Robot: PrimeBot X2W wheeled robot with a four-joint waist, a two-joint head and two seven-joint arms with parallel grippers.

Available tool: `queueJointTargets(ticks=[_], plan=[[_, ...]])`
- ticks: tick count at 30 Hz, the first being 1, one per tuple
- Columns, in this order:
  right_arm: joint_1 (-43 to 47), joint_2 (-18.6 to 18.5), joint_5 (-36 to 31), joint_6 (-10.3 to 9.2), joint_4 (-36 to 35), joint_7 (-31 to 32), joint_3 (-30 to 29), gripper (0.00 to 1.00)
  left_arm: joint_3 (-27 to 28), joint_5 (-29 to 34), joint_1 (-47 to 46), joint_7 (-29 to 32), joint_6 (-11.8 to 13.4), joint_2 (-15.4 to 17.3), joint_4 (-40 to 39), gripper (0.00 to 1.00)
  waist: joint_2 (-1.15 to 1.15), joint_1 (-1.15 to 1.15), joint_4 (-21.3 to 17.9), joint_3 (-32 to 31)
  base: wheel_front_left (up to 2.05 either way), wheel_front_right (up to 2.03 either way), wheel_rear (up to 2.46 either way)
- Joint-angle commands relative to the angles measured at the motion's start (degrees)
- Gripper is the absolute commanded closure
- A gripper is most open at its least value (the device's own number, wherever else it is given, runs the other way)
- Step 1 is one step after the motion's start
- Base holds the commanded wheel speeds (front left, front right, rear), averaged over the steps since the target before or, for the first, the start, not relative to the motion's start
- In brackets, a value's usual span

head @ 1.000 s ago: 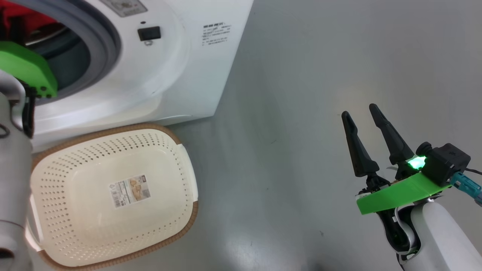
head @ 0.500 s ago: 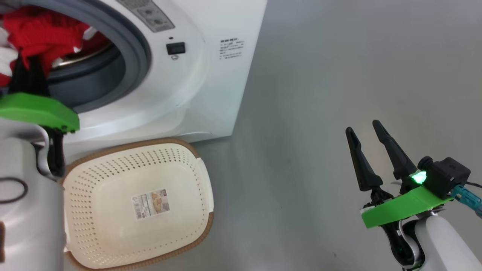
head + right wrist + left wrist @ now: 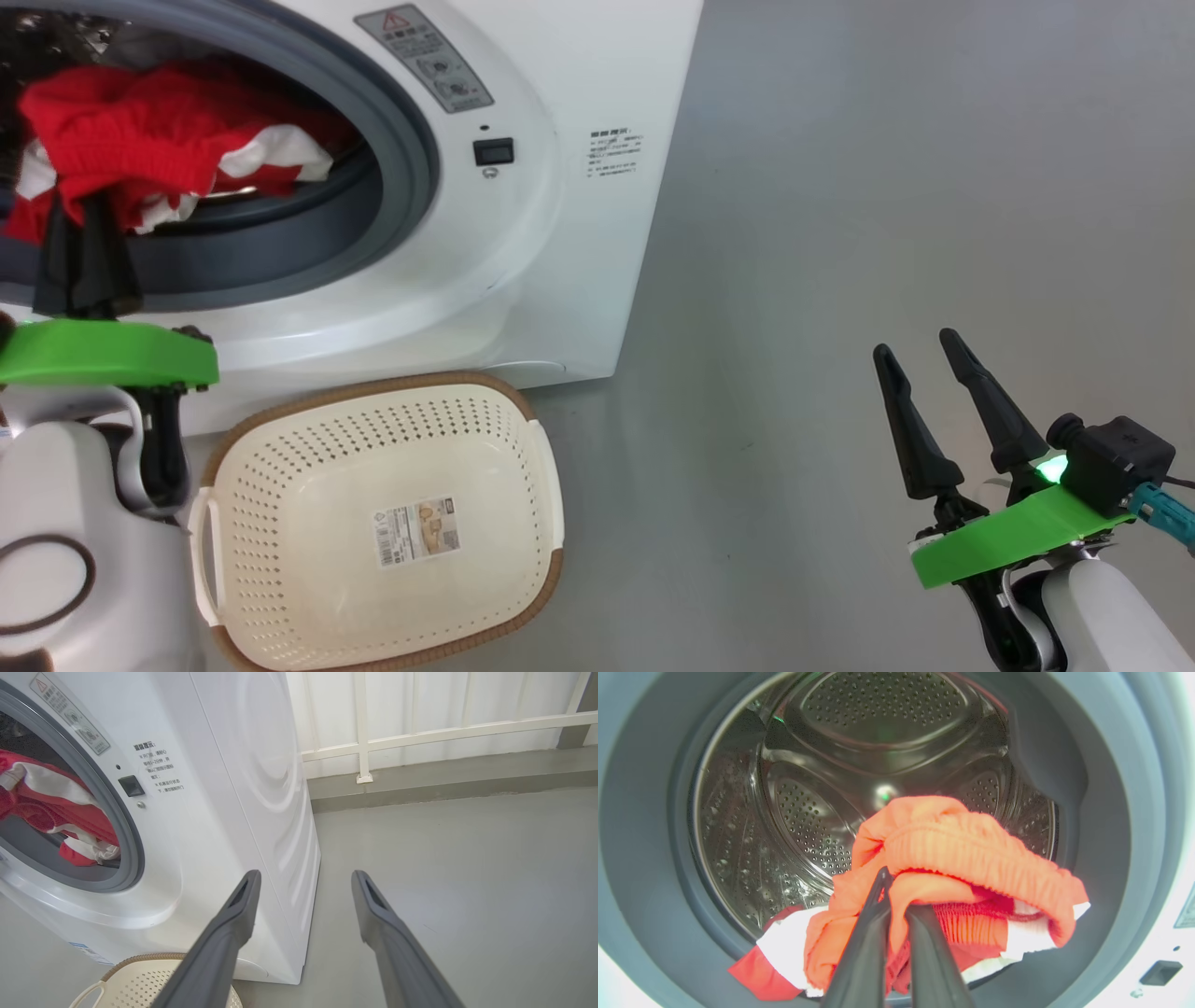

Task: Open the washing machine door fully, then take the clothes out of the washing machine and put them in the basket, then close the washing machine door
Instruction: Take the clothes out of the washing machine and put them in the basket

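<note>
Washing machine stands on the grey floor, drum mouth uncovered, with the basket on the floor just in front, below the opening. The clothes, red with white bands, bunch at the drum's lip over the grey rubber ring, where the left pincer is clamped on a red fold. The right pincer hovers over the floor well apart from the machine, fingers spread, holding nothing.

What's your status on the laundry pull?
Left gripper shut on red clothes at the washing machine mouth. Right gripper open over floor. Basket below the opening, no clothes in it. Nothing blocking the path.
</note>
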Motion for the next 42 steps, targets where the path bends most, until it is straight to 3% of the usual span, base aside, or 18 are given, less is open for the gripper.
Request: queueJointTargets(ticks=[1, 27, 33, 42], plan=[[0.96, -0.81, -0.04, 0.28, -1.27, -0.37, 0.91, 0.00, 1.63, -0.19, 1.59, -0.50, -0.33, 1.33, -3.38, 1.00, 0.00, 0.00, 0.34, -0.26, 0.00, 0.00, 0.00], [2.01, -1.05, -0.07, 0.28, -1.44, -0.37, 0.40, 0.00, -2.68, -4.02, 15.45, -0.50, -0.40, -0.37, -32.23, 1.00, 0.00, 0.00, 1.97, -1.29, 0.00, 0.00, 0.00], [2.01, -0.95, 0.06, 0.28, -1.40, -0.37, 0.80, 0.00, -4.13, -5.31, 20.03, -0.50, -0.12, -0.43, -33.52, 1.00, 0.00, 0.00, 1.75, -1.31, 0.00, 0.00, 0.00], [1.22, -0.91, 0.12, 0.28, -1.88, -0.37, 0.90, 0.00, -8.61, -8.09, 26.38, -0.50, 3.54, -0.44, -30.32, 1.00, 0.00, 0.00, 1.42, 0.82, 0.00, 0.00, 0.00]])
